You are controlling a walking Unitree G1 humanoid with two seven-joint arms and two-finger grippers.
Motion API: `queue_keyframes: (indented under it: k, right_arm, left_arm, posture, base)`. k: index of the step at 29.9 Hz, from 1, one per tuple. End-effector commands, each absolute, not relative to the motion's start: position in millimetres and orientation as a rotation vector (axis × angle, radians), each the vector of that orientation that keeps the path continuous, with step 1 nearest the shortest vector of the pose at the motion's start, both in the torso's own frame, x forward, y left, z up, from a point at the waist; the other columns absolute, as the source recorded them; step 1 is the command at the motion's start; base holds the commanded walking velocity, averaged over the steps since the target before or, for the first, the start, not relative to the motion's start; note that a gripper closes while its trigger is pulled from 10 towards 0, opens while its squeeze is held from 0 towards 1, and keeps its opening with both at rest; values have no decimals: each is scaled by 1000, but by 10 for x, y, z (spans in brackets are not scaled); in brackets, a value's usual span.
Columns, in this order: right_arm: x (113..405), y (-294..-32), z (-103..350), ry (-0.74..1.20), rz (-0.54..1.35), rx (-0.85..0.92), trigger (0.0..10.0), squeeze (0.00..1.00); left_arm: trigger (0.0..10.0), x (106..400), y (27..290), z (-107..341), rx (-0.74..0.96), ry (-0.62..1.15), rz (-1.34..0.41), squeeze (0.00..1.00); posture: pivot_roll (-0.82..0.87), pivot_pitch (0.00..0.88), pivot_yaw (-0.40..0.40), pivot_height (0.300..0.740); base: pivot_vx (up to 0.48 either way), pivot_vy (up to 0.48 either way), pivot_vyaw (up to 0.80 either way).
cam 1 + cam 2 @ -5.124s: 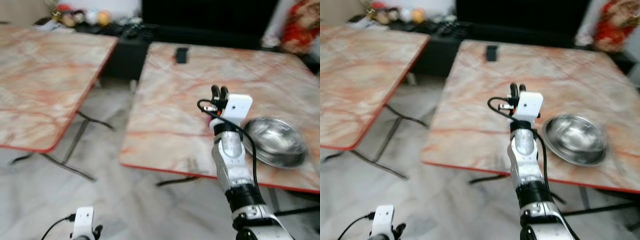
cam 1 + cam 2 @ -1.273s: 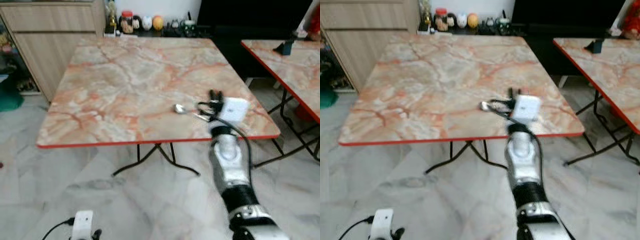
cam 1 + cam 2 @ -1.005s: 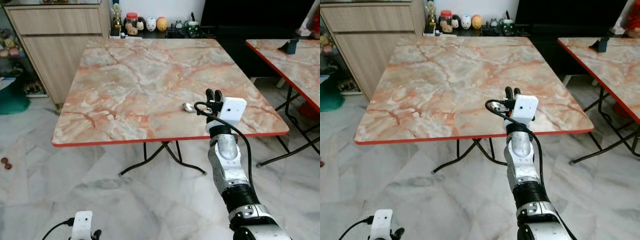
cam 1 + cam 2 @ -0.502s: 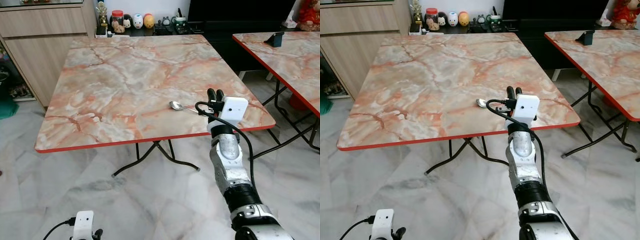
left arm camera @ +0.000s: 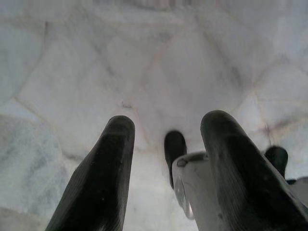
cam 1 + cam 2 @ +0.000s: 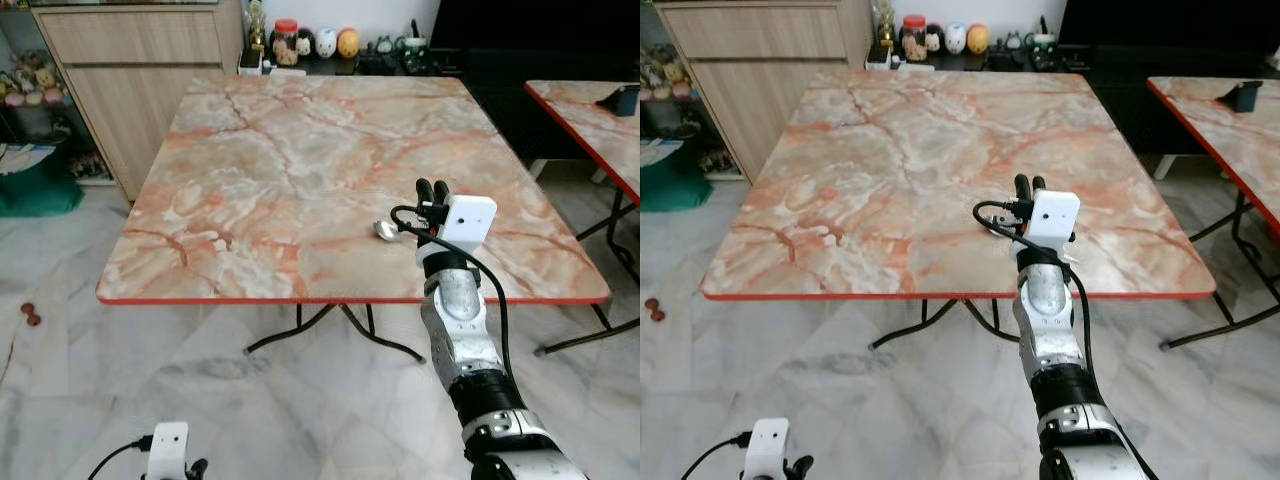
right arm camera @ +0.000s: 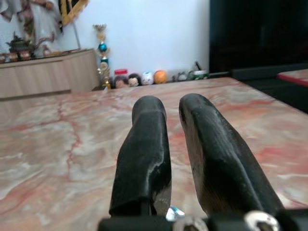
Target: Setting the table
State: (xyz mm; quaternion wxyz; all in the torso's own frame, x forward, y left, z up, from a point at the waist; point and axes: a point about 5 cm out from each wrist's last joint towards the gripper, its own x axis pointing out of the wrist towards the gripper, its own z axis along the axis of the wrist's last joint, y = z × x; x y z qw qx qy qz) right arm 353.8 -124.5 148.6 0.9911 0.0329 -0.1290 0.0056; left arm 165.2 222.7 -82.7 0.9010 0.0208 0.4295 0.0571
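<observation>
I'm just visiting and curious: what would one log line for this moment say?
right gripper: raised over marble table, nearly shut, empty | left gripper: idle, open, above floor | stage: spoon on table

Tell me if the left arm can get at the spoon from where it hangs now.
Probably not. The left gripper hangs over the floor, fingers apart, well short of the table. The spoon sits at the right gripper, which does not hold it.

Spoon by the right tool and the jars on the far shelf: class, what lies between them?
Only bare marble table top lies between the spoon, on the table by the right tool, and the jars, as the left eye view shows.
</observation>
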Motion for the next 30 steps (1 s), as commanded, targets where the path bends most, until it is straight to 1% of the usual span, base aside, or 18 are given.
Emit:
queue_keyframes:
  k: [1, 6, 13, 16, 18, 22, 26, 29, 30]
  right_arm:
    - [3547, -1369, 1507, -266, -22, 51, 10000, 0]
    - [3548, -1372, 1507, -266, -22, 50, 10000, 0]
    - [3531, -1403, 1491, -265, -22, 42, 10000, 0]
    - [3502, -1496, 1454, -254, -35, 25, 10000, 0]
    - [3479, -1581, 1426, -246, -45, 5, 10000, 0]
    - [3466, -1664, 1409, -238, -43, -8, 10000, 0]
    - [3462, -1768, 1406, -221, -12, -41, 10000, 0]
    - [3462, -1823, 1405, -196, 67, -83, 10000, 0]
    - [3454, -1846, 1385, -178, 138, -139, 10000, 0]
  left_arm:
    - [10000, 1696, 2141, -804, 37, 836, 86, 0]
    - [10000, 1702, 2143, -802, 44, 836, 83, 0]
    - [10000, 1627, 2185, -838, 52, 875, 92, 0]
    - [10000, 1610, 2186, -845, 54, 882, 88, 0]
    - [10000, 1540, 2224, -875, 54, 920, 97, 0]
    - [10000, 1514, 2242, -885, 53, 937, 101, 0]
    - [10000, 1500, 2255, -892, 50, 949, 106, 0]
    - [10000, 1481, 2256, -901, 47, 958, 111, 0]
    - [10000, 1457, 2255, -910, 46, 965, 114, 0]
  posture:
    - [10, 0, -42, 740]
    - [8, 0, -42, 740]
    - [6, 0, -44, 740]
    - [2, 0, -45, 740]
    - [-1, 0, -45, 740]
    - [-1, 0, -45, 740]
    - [-4, 0, -47, 740]
    - [-4, 0, -46, 740]
    - [-4, 0, -46, 740]
  base:
    - [330, 0, 0]
    - [325, 0, 0]
    - [0, 0, 0]
    - [0, 0, 0]
    - [0, 0, 0]
    - [0, 0, 0]
    - [0, 0, 0]
    - [0, 0, 0]
    - [0, 0, 0]
